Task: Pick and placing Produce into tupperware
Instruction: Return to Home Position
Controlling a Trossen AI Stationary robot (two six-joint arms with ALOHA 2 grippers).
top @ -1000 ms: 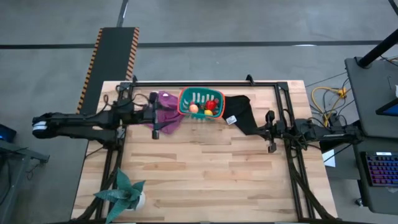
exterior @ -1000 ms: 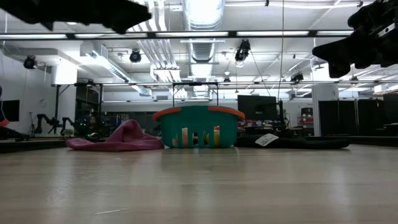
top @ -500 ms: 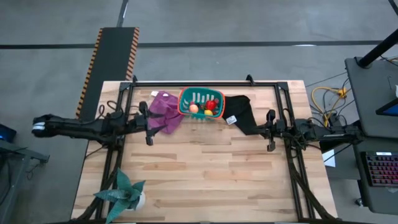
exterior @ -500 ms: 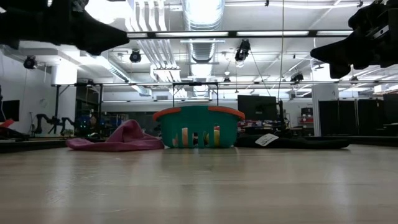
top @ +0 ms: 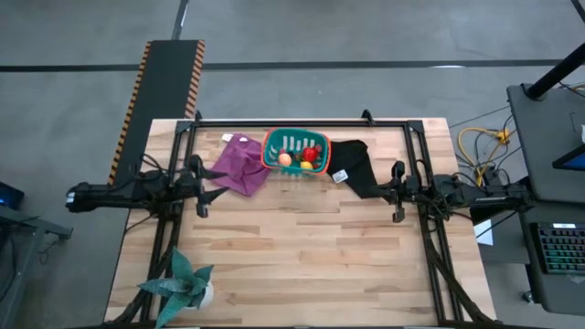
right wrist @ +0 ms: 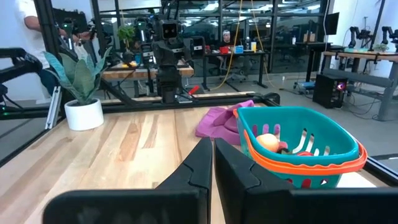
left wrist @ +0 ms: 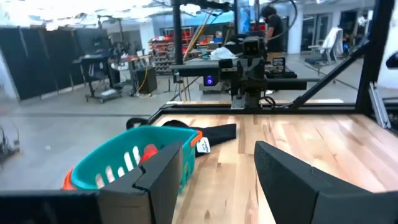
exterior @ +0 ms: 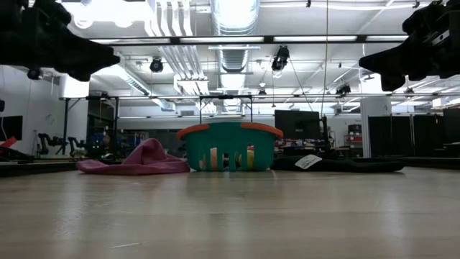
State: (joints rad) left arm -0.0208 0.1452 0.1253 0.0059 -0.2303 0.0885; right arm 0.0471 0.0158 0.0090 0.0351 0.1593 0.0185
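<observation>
The pale wooden tabletop (top: 292,247) stands on a grey workshop floor, with racks, benches and ceiling ducts in the room behind it. The left claw (top: 198,189) hangs over the tabletop's left side, raised well clear of the wood, its fingers (left wrist: 163,180) partly open with nothing between them. Just past it lies the purple cloth (top: 239,164). The right claw (top: 396,193) hangs over the right side, fingers pressed together and empty, close to the black cloth (top: 356,169). Between the two cloths, near the far edge, stands the tupperware (top: 288,143). The produce (top: 302,158) lies inside it: an orange-peach ball (top: 285,159), a red piece (top: 312,153) and a yellow piece (top: 306,165). A green spiky plant (top: 183,281) stands at the near left corner.
</observation>
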